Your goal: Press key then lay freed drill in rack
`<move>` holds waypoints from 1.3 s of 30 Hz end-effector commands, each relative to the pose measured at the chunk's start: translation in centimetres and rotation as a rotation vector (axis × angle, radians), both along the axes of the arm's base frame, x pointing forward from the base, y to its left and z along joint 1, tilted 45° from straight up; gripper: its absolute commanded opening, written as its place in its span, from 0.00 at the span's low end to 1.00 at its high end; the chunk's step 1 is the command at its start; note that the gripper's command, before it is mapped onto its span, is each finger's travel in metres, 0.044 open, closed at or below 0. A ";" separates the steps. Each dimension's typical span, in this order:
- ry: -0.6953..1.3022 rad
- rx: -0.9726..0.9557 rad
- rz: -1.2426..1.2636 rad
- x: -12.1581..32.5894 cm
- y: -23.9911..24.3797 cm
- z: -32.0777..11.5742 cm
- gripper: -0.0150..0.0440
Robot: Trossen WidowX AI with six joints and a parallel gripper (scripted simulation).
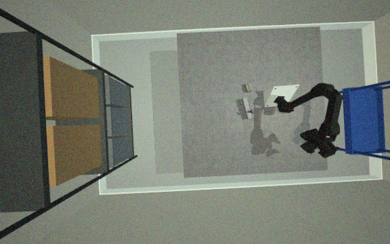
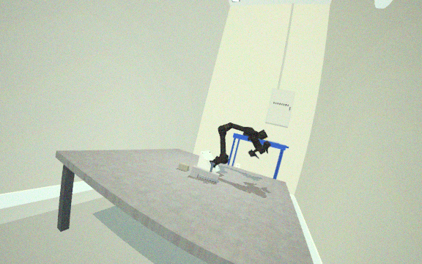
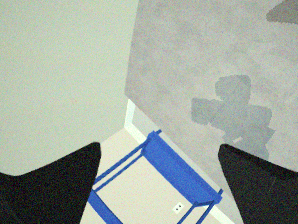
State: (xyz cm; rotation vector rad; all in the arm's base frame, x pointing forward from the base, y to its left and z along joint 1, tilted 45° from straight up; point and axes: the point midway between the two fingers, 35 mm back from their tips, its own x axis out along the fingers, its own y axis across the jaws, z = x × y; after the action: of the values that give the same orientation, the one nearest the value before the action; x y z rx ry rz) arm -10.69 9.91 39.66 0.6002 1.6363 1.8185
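Overhead, one black arm point(image 1: 333, 113) point(image 2: 223, 143) is being shown bent above one grey-brown table point(image 1: 212, 142) point(image 2: 152, 183), its base being set beside one white plate point(image 1: 284, 93) point(image 2: 204, 155) marked with small dark dots. One gripper point(image 1: 307, 141) point(image 2: 263, 155) point(image 3: 162, 151) is being held aloft, well apart from the objects on the table; its two jaws are being kept wide apart, with nothing being gripped. One pale, elongated block point(image 1: 246, 108) point(image 2: 204, 174) is being supported by the table, its side being lined with small marks. Near one end of it, one slim blue-grey piece point(image 1: 250, 111) point(image 2: 212, 167) is being seen upright; whether the drill or the key is being shown there cannot be told. One small beige block point(image 1: 246, 87) point(image 2: 184, 167) is being displayed near the pale block. Two orange-brown boxes point(image 1: 71, 88) point(image 1: 74, 154) are being carried by one dark shelf unit point(image 1: 42, 118), and one blue stand point(image 1: 364, 120) point(image 2: 280, 161) point(image 3: 180, 170) is being seen beyond the arm.
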 end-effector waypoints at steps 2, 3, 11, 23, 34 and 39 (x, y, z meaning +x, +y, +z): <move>0.000 0.000 0.000 0.0 0.0 0.0 0.84; 0.000 0.000 0.000 0.0 0.0 0.0 0.80; -0.061 -0.015 -0.071 1.0 2.2 -0.7 0.44; -0.496 -0.254 -0.476 16.2 12.6 -7.9 0.25; -0.605 -0.555 -0.547 30.8 7.8 -16.4 0.25; -0.565 -0.633 -0.538 35.2 2.4 -20.2 0.25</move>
State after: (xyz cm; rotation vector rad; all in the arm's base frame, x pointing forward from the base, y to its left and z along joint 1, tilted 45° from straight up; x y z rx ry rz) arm 22.37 15.48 21.43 0.1748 1.3294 0.9192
